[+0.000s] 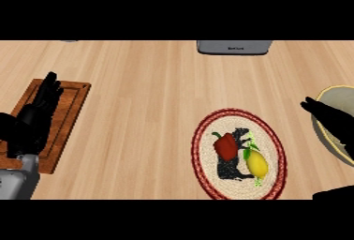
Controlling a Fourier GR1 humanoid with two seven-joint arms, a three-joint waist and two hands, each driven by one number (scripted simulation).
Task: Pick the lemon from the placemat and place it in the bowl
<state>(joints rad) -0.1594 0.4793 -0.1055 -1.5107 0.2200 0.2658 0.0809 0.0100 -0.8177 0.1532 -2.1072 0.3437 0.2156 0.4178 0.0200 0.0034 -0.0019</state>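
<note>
A yellow lemon (257, 163) lies on the right part of a round woven placemat (204, 154) with a red rim. A red bell pepper (225, 145) lies just left of it. The pale bowl (337, 96) shows at the right edge, partly cut off. My right hand (335, 123) hovers over the bowl's near side, fingers straight and pointing up-left, apart from the lemon. At the left edge my left hand (36, 117) rests open, fingers up, over a wooden board.
A brown wooden cutting board (69, 112) lies at the left under my left hand. A grey appliance (233, 47) stands at the counter's far edge. Bare wood counter lies between board and placemat.
</note>
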